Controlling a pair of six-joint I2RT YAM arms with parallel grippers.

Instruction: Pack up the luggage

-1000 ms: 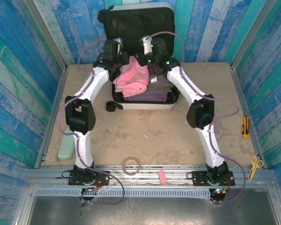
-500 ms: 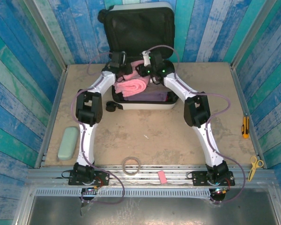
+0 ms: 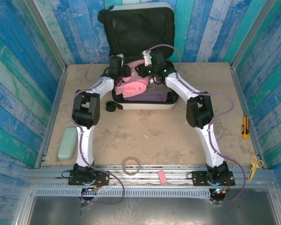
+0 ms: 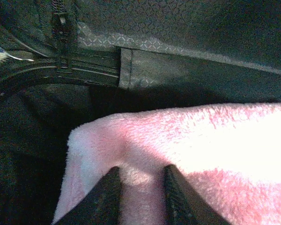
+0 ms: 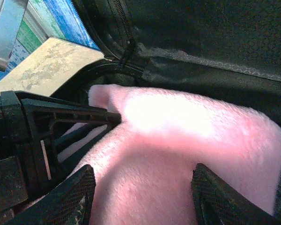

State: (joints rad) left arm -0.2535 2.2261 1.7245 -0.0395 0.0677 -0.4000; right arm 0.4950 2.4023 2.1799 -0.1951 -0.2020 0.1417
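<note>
Luggage (image 3: 140, 33): hard white shell, black woven lining, fluffy pink towel (image 4: 201, 140)

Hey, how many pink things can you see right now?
2. A fluffy pink towel lies in the open luggage, atop folded clothes; a small pink piece sits on the near metal rail. Others may be hidden under the towel.

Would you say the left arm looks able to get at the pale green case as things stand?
Probably yes: the pale green case lies on bare table beside that arm, with nothing on it; the left gripper would first have to leave the pink towel.
</note>
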